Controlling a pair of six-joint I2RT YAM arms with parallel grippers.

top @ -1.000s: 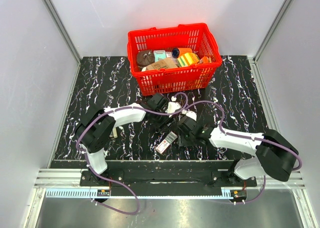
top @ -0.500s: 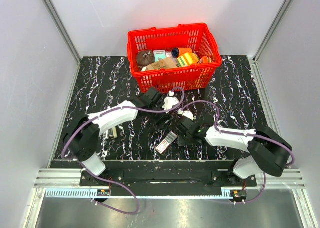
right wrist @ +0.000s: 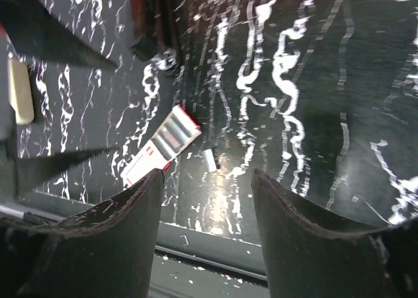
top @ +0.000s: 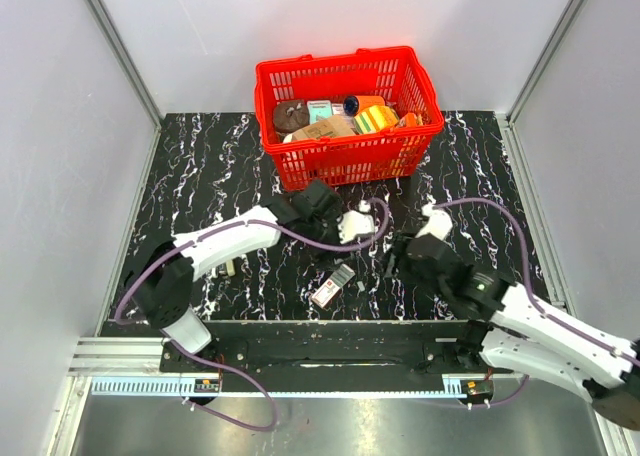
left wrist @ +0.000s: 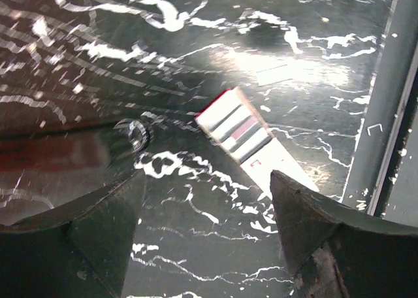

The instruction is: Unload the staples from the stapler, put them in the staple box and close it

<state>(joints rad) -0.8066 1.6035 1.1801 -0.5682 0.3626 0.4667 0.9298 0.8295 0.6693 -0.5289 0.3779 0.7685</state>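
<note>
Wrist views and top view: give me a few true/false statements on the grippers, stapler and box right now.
1. The left gripper and the right gripper are both open and hold nothing. True.
2. The small red-and-white box sits in the red basket. False: it lies on the table, nearer the arms than the basket.
3. A short pale strip, likely staples, lies on the table beside the box. True.
4. The right gripper is shut on the stapler. False: the stapler is apart from its open fingers.
5. The basket is empty. False: it holds several packages.
</note>
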